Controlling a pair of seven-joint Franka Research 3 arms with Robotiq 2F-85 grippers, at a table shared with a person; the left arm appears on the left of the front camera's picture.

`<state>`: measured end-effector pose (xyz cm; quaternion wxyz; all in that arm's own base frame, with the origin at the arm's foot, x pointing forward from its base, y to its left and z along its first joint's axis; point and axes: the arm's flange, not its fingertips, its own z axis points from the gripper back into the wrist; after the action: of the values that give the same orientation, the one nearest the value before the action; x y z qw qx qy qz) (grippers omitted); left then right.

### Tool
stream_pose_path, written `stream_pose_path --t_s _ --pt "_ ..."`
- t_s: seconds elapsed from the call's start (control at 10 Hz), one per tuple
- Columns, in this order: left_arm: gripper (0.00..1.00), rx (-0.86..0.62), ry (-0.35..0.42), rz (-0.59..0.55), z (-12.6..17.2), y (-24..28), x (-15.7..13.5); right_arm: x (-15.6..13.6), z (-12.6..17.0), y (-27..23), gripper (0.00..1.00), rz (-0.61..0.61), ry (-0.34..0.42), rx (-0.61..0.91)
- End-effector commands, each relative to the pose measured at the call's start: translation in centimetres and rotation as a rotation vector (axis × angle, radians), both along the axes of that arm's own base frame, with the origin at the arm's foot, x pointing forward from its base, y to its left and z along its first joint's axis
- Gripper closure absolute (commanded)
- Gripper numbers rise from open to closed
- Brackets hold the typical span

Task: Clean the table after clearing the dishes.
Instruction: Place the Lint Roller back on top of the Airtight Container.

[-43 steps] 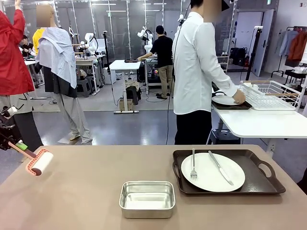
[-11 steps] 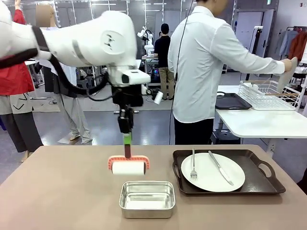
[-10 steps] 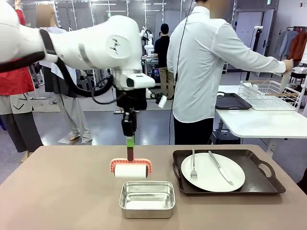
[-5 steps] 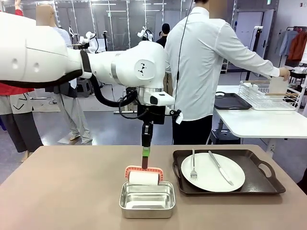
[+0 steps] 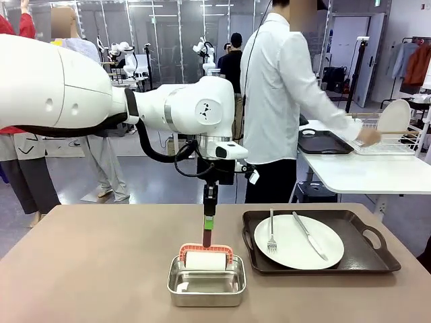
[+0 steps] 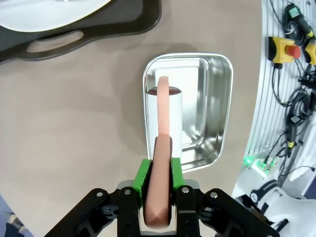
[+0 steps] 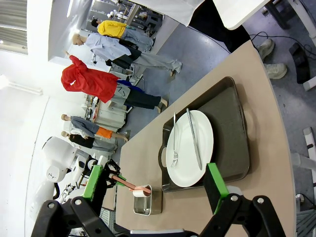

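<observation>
From my console the left arm (image 5: 101, 94) is all glossy white rounded shells, with dark grey rings at the joints and a small black emblem on the round joint cap (image 5: 203, 109). A black cable (image 5: 151, 151) loops beneath its wrist. The left claw (image 6: 159, 178) is black linkage with silvery screws and bright green pads (image 6: 142, 176) (the right claw (image 7: 154, 181) looks built the same)

Small rectangular steel pan (image 5: 206, 280) sits near-middle, with a white roller on a salmon-pink frame (image 5: 205, 259) down in its far half, handle upright. White wire dish rack (image 5: 385, 134) far right on a white side table (image 5: 363, 173).
</observation>
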<state>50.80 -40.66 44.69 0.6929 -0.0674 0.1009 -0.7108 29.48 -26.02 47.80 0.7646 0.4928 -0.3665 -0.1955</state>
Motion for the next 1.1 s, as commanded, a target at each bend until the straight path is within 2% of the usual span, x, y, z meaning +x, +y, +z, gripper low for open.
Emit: stream_pose_path --t_s 0.0,0.2,0.5,0.6,0.7,0.8,0.9,1.0 --pt "0.78 0.006 0.040 0.039 -1.2 0.8 1.1 -0.1 0.0 0.1 0.00 0.000 -0.031 -0.004" --pt "0.78 -0.011 0.069 0.040 -3.2 1.9 2.1 -0.1 0.0 0.1 0.00 0.000 -0.031 -0.004" --pt "0.78 -0.007 0.067 -0.005 -4.3 2.4 2.6 -0.1 0.0 0.1 0.00 0.000 -0.031 -0.004" --pt "0.68 -0.025 0.063 -0.028 -4.1 2.4 2.6 -0.1 0.0 0.1 0.00 0.000 -0.031 -0.004" --pt "0.40 -0.029 0.055 -0.028 -3.8 2.6 2.7 -0.1 0.0 0.1 0.00 0.000 -0.031 -0.004" --pt "0.30 -0.040 0.059 -0.023 -3.7 2.7 2.7 -0.1 0.0 0.1 0.00 0.000 -0.031 -0.004" --pt "0.03 -0.047 0.062 -0.018 -3.6 2.8 2.7 -0.1 0.0 0.1 0.00 0.000 -0.031 -0.004" --pt "0.00 -0.049 0.063 -0.018 -3.7 3.2 2.9 -0.1 0.0 0.1 0.00 0.000 -0.031 -0.004"
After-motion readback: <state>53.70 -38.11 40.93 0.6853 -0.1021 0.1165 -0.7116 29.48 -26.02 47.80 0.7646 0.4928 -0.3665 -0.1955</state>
